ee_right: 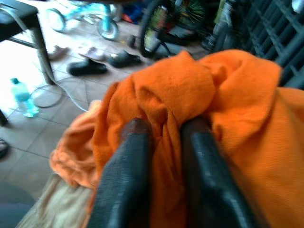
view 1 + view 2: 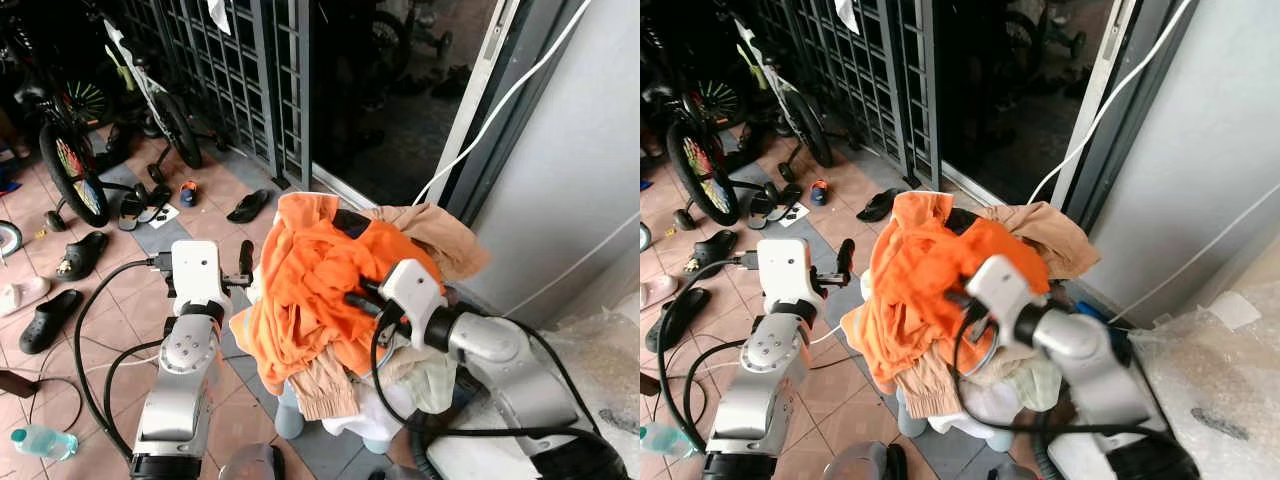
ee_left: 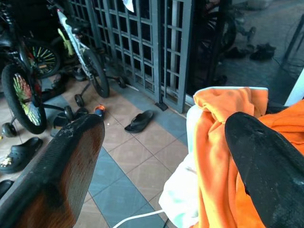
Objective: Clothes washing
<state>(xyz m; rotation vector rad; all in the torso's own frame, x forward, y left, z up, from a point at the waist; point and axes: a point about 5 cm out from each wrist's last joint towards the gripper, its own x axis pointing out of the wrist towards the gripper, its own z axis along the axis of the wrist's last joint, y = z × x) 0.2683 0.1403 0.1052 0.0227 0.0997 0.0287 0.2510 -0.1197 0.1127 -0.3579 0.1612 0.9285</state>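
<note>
left eye view: orange garment (image 2: 320, 290) is heaped on top of a laundry pile, over a beige cloth (image 2: 440, 235) and pale items below. Right tool (image 2: 352, 298) is buried in the orange fabric at the pile's right side. Left tool (image 2: 246, 262) is held just beside the pile's left edge, apart from the cloth.
right eye view: same scene. Pile is hemmed by the grey wall (image 2: 1200, 150) on the robot's right and the metal gate (image 2: 880, 70) behind. Open tiled floor (image 2: 830, 350) lies to the left, so a lift up and left is judged clearest. Cables and sandals (image 2: 878, 205) are noted as snag risks.
left wrist view: left tool fingers (image 3: 61, 166) are spread wide with nothing between them, the orange garment just beside one finger, probably staged to support it.
right wrist view: right tool fingers (image 1: 123, 185) are clamped on a bunched fold of orange garment, pinched for lifting.
</note>
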